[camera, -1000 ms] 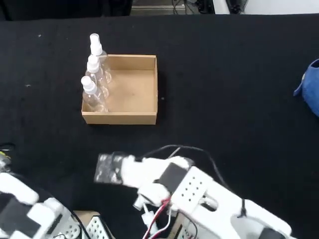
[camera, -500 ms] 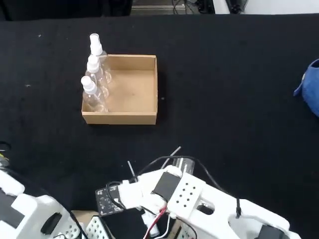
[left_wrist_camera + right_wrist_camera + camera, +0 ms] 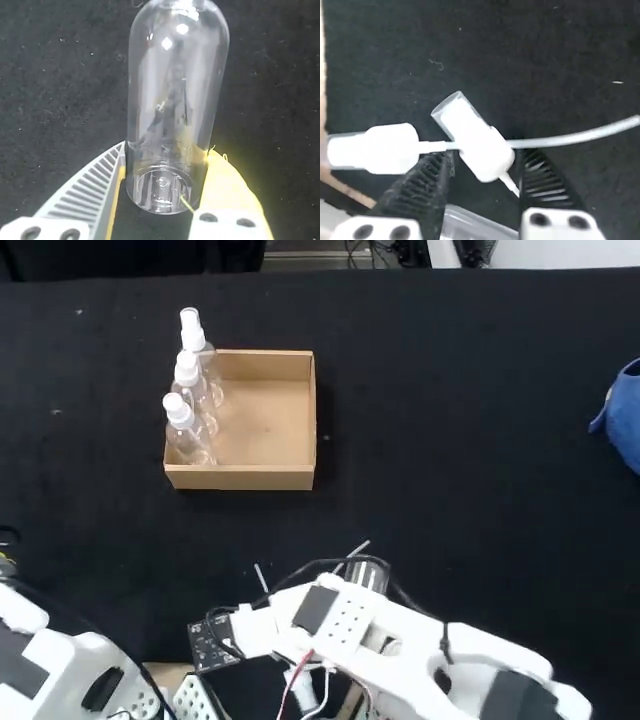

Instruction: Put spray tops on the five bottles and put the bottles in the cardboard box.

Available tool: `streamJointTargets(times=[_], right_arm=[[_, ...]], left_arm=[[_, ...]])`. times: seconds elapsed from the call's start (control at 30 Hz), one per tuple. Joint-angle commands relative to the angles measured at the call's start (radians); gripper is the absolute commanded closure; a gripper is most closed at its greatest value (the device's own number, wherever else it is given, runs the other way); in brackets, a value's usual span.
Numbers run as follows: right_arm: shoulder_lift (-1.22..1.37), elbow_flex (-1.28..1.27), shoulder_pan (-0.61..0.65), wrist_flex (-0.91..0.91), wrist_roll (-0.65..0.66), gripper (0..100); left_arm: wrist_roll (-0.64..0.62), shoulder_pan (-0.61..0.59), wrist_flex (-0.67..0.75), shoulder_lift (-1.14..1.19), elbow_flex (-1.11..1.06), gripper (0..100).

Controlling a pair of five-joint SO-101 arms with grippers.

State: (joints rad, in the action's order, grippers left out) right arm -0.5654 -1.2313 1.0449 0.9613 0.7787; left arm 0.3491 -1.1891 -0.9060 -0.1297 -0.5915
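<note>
Left claw (image 3: 167,152) clamps a clear bottle (image 3: 175,90); a spray top (image 3: 470,135) sits right at the right claw (image 3: 485,160).
The bottle's base is wedged in the left claw and its body points away over the black table (image 3: 480,440). The spray top lies in line with the right claw, thin tube toward the wrist; I cannot tell whether it is gripped. A second spray top (image 3: 372,147) lies just beside it, its long tube running behind the first. In the cardboard box (image 3: 240,478), three bottles (image 3: 187,430) with tops on stand in a row along one side wall. A second ago the right arm (image 3: 400,650) was a little higher over the near edge; it has since come down. The box and its bottles have not moved.
</note>
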Motion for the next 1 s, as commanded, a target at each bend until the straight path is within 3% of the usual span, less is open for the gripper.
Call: streamJointTargets(times=[0.0,0.23,0.4,0.57,0.67,0.97], right_arm=[[0.074,0.070,0.021,-0.032,0.000,83.2],[0.050,0.116,0.023,-0.040,-0.040,83.6],[0.056,0.065,0.023,-0.147,-0.040,84.1],[0.051,0.028,0.014,-0.272,-0.041,98.0],[0.048,0.051,0.006,-0.267,-0.043,97.7],[0.047,0.251,-0.215,-0.272,-0.068,98.8]], left_arm=[[0.009,-0.007,0.008,-0.021,0.067,97],[0.009,-0.002,0.009,-0.015,0.067,97],[0.009,-0.001,0.014,-0.015,0.067,97],[0.011,-0.002,0.014,-0.014,0.067,97],[0.011,-0.004,0.014,-0.014,0.067,97],[0.009,0.002,0.009,-0.023,0.064,97]])
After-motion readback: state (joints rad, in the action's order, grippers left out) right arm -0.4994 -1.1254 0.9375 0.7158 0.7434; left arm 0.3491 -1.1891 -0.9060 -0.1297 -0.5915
